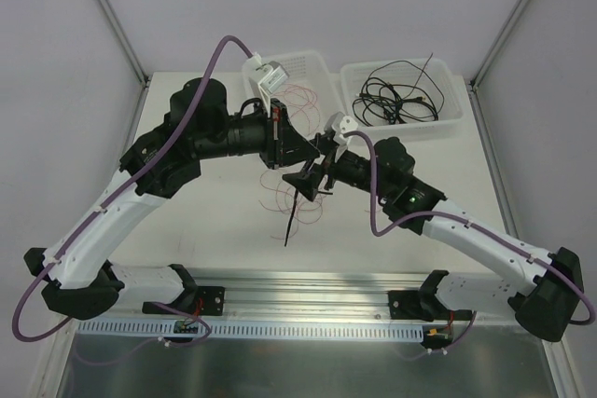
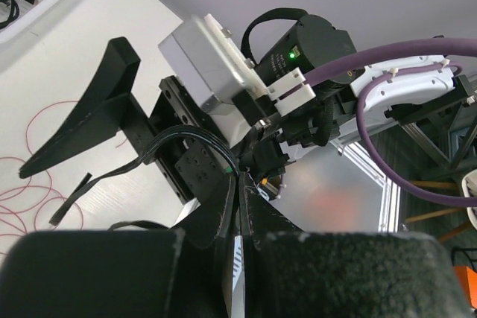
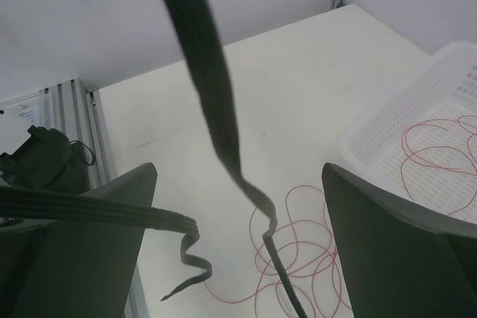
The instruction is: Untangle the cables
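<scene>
Left arm reaches in from the left to mid counter [image 1: 201, 226]. Left gripper [image 2: 240, 210] has its fingers pressed together, pinching a flat black cable [image 1: 291, 216] at the tips. In the left wrist view the cable comes out of the pinch, arches left and drops to a loose end.

In the top view the black cable hangs from between the two grippers down toward the near side of the counter, lower end free. Thin red wires [image 3: 298, 247] lie in loose loops on the counter under and just beside the hanging cable, left of the white bin edge in the right wrist view.

Right gripper [image 3: 240, 173] sits right next to the left one, fingers spread wide. The black cable drops through the gap between them, touching neither finger. A second stretch of the same cable comes in from the left past the left finger and curls to a free end.

Far side: left bin [image 1: 317, 62] holds more red wire [image 1: 300, 95]. Right bin [image 1: 450, 111] holds a bundle of black cables [image 1: 396, 100] with small plug ends, still looped together. Both bins stand well apart from the grippers.
</scene>
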`<act>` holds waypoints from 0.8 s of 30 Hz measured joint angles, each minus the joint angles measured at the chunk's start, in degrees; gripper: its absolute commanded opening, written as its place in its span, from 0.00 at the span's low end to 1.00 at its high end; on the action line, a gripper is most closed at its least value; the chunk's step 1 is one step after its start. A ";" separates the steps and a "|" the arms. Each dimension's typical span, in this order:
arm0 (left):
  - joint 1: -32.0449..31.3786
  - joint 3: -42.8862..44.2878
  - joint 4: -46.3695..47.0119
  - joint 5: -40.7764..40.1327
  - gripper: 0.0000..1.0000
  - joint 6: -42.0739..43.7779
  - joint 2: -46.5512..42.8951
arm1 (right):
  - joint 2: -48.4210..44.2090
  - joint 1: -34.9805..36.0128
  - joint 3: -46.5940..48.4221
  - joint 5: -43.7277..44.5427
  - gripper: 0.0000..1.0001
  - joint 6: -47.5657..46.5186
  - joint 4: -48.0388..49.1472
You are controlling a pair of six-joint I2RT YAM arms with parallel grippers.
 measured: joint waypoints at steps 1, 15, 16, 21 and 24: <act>-0.28 0.13 0.17 0.00 0.00 -0.15 0.11 | 0.66 0.00 0.48 0.39 0.96 0.00 0.24; -0.70 0.17 1.51 -0.48 0.05 -0.59 0.26 | 2.08 0.07 1.33 -0.44 0.01 -0.02 0.50; -0.70 0.15 1.51 -0.70 0.08 -0.57 0.26 | 1.86 0.07 1.29 -0.50 0.01 0.02 0.15; -0.70 -1.38 2.25 -4.02 0.47 -0.09 -0.39 | -0.87 0.07 0.00 -0.72 0.01 -0.09 -2.82; -0.70 -3.85 2.36 -7.93 0.78 0.26 -1.49 | -3.37 0.04 -1.33 -0.42 0.01 -0.28 -5.64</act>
